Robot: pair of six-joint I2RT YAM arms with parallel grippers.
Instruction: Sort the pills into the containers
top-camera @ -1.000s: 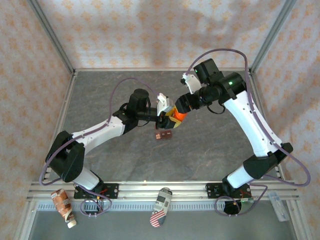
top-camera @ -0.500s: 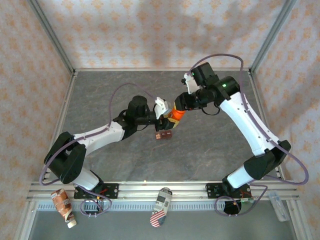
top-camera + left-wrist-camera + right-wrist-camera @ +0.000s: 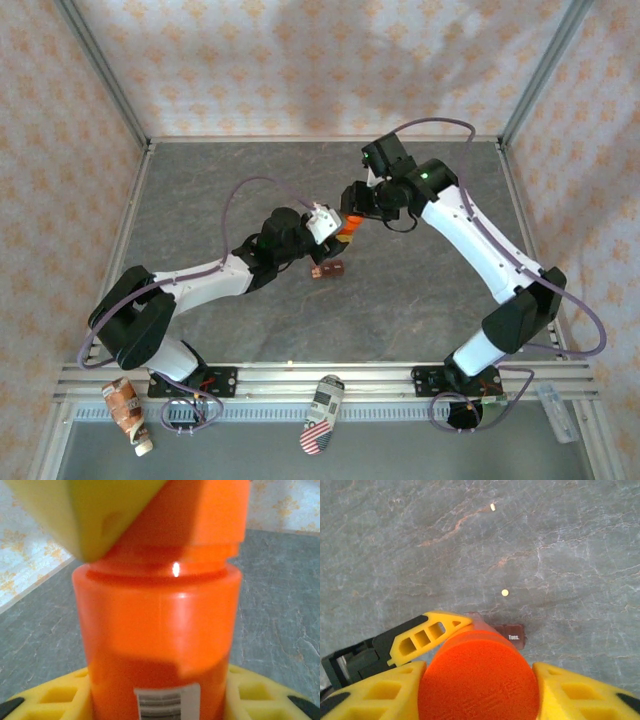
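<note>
An orange bottle (image 3: 346, 229) hangs above the table, with my left gripper (image 3: 330, 228) shut on its body. In the left wrist view the bottle (image 3: 160, 630) stands between the yellow fingers (image 3: 260, 697). From above, my right gripper (image 3: 352, 206) sits over the cap (image 3: 479, 680), its fingers (image 3: 570, 690) pressed to both sides. The containers (image 3: 327, 269) lie on the table below, a dark red box (image 3: 512, 631) marked "Tues.". Two pills (image 3: 505, 592) (image 3: 492, 507) lie loose on the grey table beyond it.
Metal frame posts (image 3: 105, 75) and patterned walls close in the grey table (image 3: 200, 180). On the near rail lie a flag-patterned object (image 3: 321, 413) and a brown packet (image 3: 128, 412). Purple cables loop off both arms.
Both arms have shifted left with the bottle between them. The right wrist has swung round over the cap, and the left forearm has dropped lower toward the table.
</note>
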